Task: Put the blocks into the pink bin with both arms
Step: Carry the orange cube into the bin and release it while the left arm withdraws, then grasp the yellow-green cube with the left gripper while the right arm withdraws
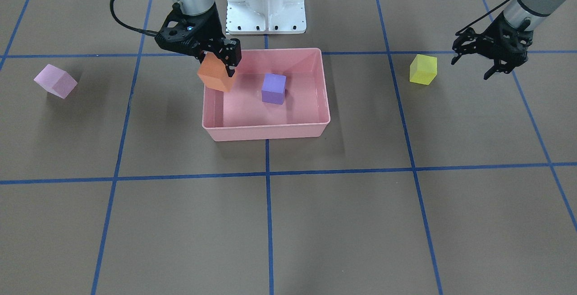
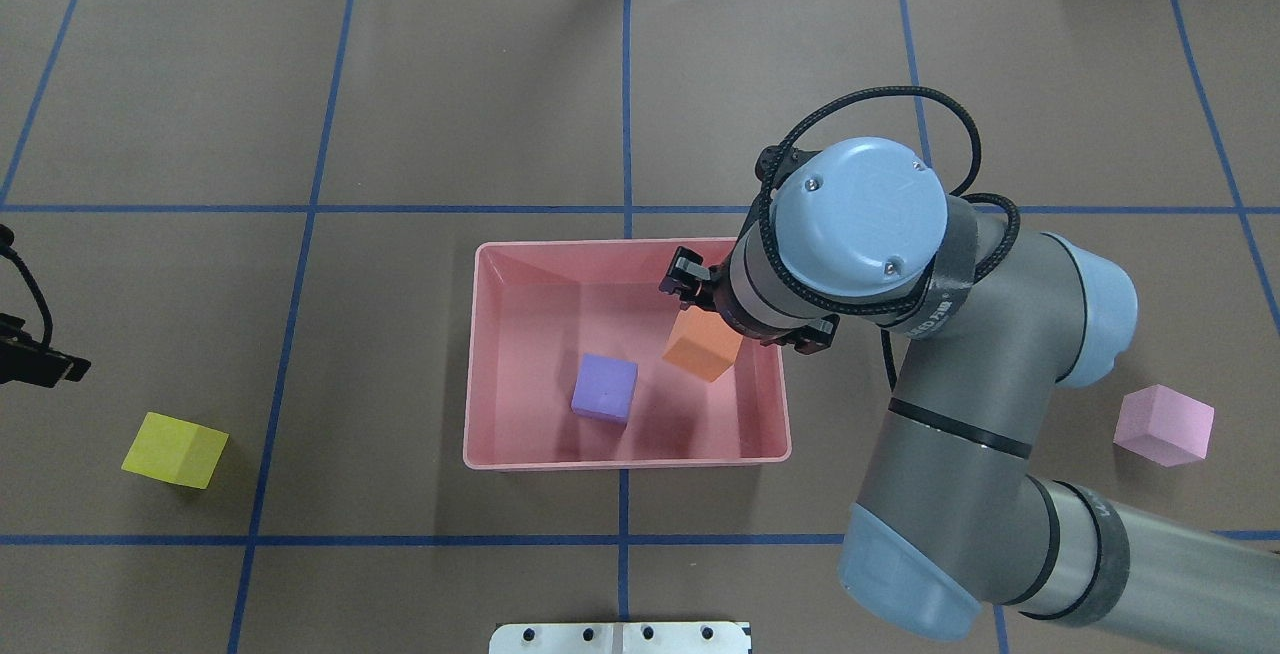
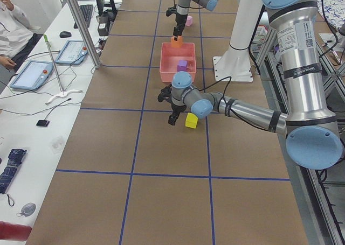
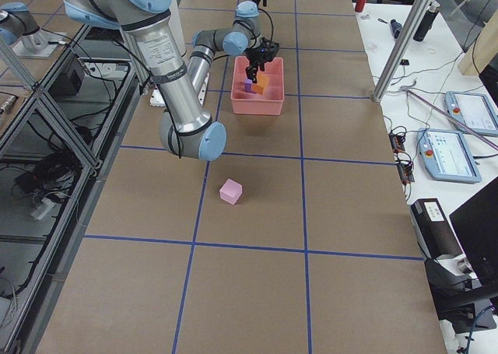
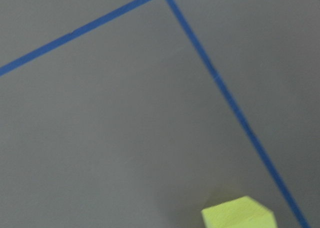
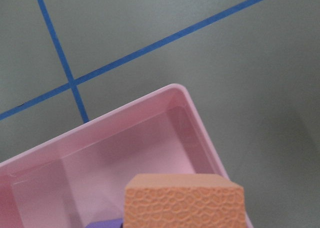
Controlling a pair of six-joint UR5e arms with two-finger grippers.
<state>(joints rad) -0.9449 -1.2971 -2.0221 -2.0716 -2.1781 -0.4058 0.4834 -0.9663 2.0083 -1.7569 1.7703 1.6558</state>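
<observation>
The right end effector (image 1: 222, 63) grips the orange block (image 1: 215, 77) over the pink bin (image 1: 266, 131) — the left end effector (image 1: 472, 66), fingers spread, hangs near the yellow block (image 1: 423, 69).

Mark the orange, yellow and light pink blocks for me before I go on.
orange block (image 1: 214, 78), front-facing view, on its exposed side face.
yellow block (image 1: 423, 70), front-facing view, on the middle of the cube.
light pink block (image 2: 1165, 412), overhead view, on its top face.
</observation>
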